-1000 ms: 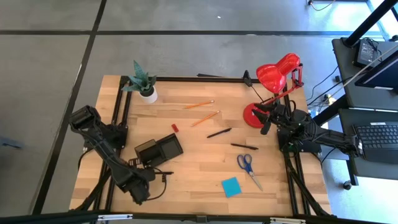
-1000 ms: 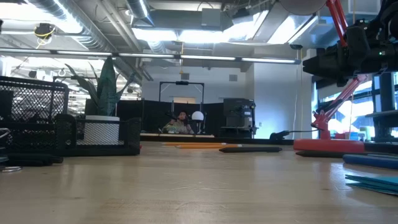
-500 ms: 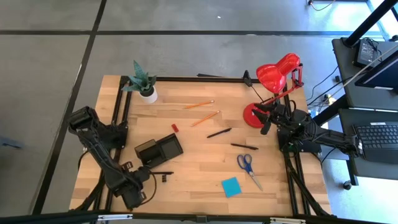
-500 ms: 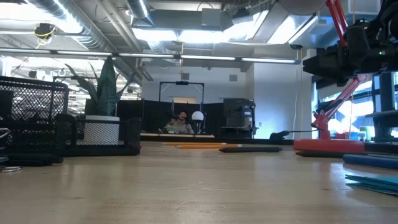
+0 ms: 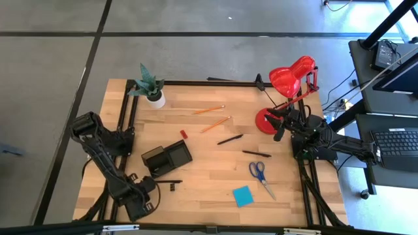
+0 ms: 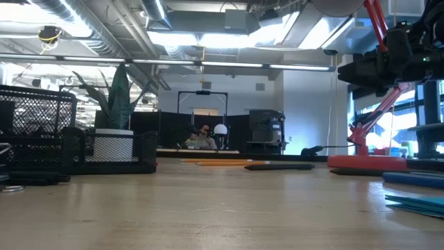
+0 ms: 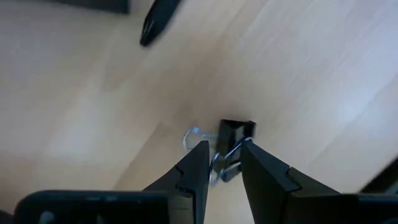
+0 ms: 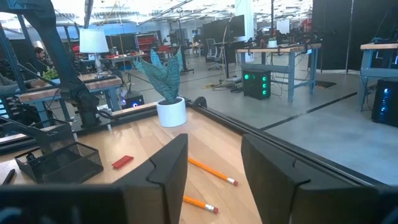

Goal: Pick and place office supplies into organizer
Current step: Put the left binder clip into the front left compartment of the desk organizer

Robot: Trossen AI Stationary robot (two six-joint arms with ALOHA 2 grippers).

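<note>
My left gripper (image 5: 145,190) is low over the table's near left part, just near of the black mesh organizer (image 5: 166,158), and is part open around a small black clip (image 7: 236,130). A black pen (image 5: 168,181) and another clip (image 5: 173,187) lie beside it. Farther right lie two orange pencils (image 5: 209,109), a red piece (image 5: 184,134), two black pens (image 5: 230,139), blue-handled scissors (image 5: 260,175) and a blue sticky pad (image 5: 242,195). My right gripper (image 8: 214,155) waits open, raised beside the red lamp's base (image 5: 266,121). My left gripper has the black clip's silver wire handles (image 7: 219,163) between the two part-open fingertips (image 7: 198,155). The fingers come slanting down from above. The clip's black body (image 7: 237,129) sticks out past the fingertips. Whether it rests on the wood or is lifted, I cannot tell.
A potted green plant (image 5: 151,88) stands at the far left corner and the red desk lamp (image 5: 290,75) at the far right. Bare wood lies in the table's middle (image 5: 209,166). In the low view the organizer (image 6: 41,139) stands at the left, and a person shows far behind.
My left arm has drawn back toward the table's near edge, carrying its gripper a short way, away from the organizer. The right arm has kept still.
</note>
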